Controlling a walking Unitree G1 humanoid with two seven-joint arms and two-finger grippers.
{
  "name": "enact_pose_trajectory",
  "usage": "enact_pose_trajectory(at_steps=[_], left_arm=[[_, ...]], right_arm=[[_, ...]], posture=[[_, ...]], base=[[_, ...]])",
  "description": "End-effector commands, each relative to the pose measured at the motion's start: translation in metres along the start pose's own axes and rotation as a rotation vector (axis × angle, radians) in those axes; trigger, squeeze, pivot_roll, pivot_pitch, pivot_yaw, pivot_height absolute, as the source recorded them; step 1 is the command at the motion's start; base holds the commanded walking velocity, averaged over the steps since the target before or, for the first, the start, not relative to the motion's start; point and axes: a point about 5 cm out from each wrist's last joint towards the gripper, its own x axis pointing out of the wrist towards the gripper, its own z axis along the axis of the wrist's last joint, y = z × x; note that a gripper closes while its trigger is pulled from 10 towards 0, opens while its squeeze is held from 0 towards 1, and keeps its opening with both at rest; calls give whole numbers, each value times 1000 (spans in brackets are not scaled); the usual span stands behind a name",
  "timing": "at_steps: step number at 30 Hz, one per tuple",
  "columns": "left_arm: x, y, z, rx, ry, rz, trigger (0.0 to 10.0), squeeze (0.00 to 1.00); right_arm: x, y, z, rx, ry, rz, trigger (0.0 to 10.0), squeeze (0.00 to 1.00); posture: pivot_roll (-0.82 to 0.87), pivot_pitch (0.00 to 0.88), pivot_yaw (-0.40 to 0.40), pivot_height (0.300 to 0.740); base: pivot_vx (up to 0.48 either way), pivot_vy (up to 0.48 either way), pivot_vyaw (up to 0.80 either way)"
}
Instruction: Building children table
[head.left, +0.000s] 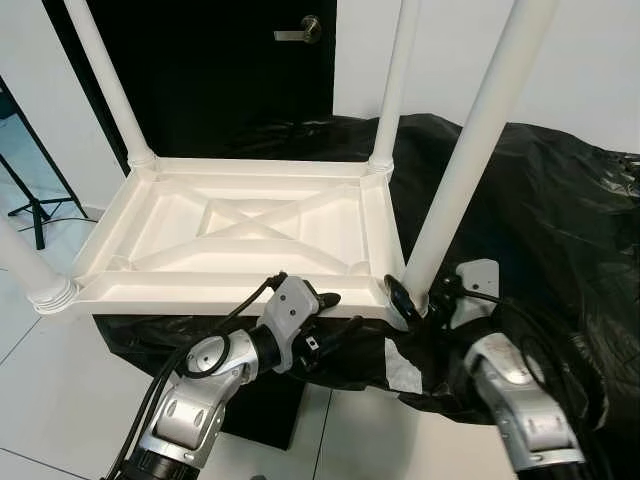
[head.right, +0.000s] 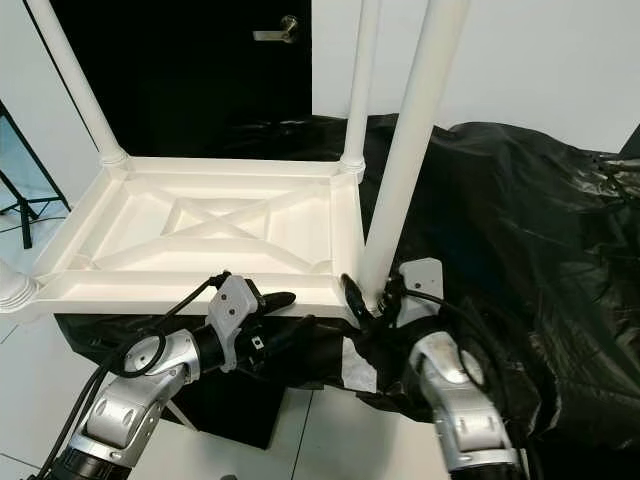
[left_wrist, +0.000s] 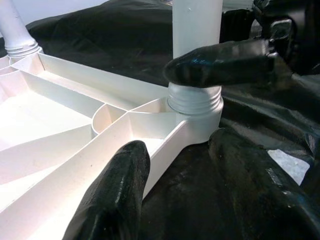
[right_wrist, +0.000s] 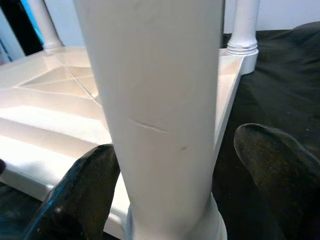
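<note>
Ahead of me a crumpled glossy black plastic sheet (head.left: 560, 210) drapes over the low support, spreading to my right and hanging over its near edge. Behind it stands a black door (head.left: 230, 60) with a brushed metal lever handle (head.left: 298, 33), set in a plain white wall (head.left: 600, 70). At my far left, thin black tripod legs (head.left: 35, 205) rest on the pale tiled floor (head.left: 40, 370).

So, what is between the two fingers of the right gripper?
The near-right table leg stands between the right gripper fingers, seen in the right wrist view; its base sits in the upturned tabletop corner.
</note>
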Motion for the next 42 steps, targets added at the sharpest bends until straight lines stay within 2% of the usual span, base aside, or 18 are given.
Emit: enact_pose_trajectory(at_steps=[1, 4, 7, 12, 17, 18, 19, 20, 25, 31, 32, 33, 36, 38, 42], left_arm=[[-1, 0, 1, 10, 4, 3, 10000, 0], [-2, 0, 1, 12, 5, 7, 10000, 0], [-3, 0, 1, 9, 4, 17, 10000, 0], [-4, -1, 1, 7, 4, 22, 10000, 0], [-4, -1, 1, 6, 5, 26, 10000, 0], [-5, -1, 1, 6, 5, 30, 10000, 0], [-5, -1, 1, 6, 5, 30, 10000, 0], [-6, -1, 1, 7, 5, 33, 10000, 0], [-7, 0, 1, 8, 7, 36, 10000, 0], [-4, -1, 2, 6, 3, 32, 10000, 0], [-4, -1, 2, 6, 2, 30, 10000, 0], [-3, -2, 2, 4, 1, 27, 10000, 0], [0, -3, 1, -2, 0, 18, 10000, 0], [0, -3, 1, -2, 0, 18, 10000, 0], [1, -5, 0, -6, -1, 7, 10000, 0]], right_arm=[[-1, -1, -4, 13, 12, 28, 10000, 0], [2, -10, -6, -46, 42, 149, 10000, 0], [14, -19, -5, -121, 80, 291, 10000, 0], [24, -21, -3, -165, 100, 389, 10000, 0], [28, -21, -2, -176, 104, 421, 10000, 0], [31, -20, -2, -186, 106, 451, 2039, 0], [31, -20, -2, -186, 106, 451, 2039, 0], [33, -19, -2, -189, 109, 478, 0, 0], [29, -20, -5, -174, 119, 491, 0, 0], [21, -23, -9, -128, 114, 441, 0, 0], [20, -24, -9, -123, 111, 425, 6588, 0], [18, -24, -10, -117, 112, 384, 10000, 0], [14, -22, -11, -114, 110, 259, 10000, 0], [14, -22, -11, -114, 110, 259, 10000, 0], [13, -15, -13, -111, 103, 127, 10000, 0]], posture=[[0, 0, -30, 740], [11, 0, -34, 740], [22, 0, -40, 740], [29, 0, -45, 740], [39, 0, -49, 740], [39, 0, -49, 740], [39, 0, -49, 740], [47, 0, -52, 740], [38, 0, -49, 740], [25, 0, -45, 740], [25, 0, -45, 740], [25, 0, -45, 740], [2, 0, -39, 740], [2, 0, -39, 740], [-5, 0, -35, 740]], base=[[0, 0, 0], [0, 0, 0], [0, 0, 0], [0, 0, 0], [0, 0, 0], [0, 0, 0], [0, 0, 0], [0, 0, 0], [0, 0, 0], [0, 0, 0], [0, 0, 0], [0, 0, 0], [0, 0, 0], [0, 0, 0], [0, 0, 0]])
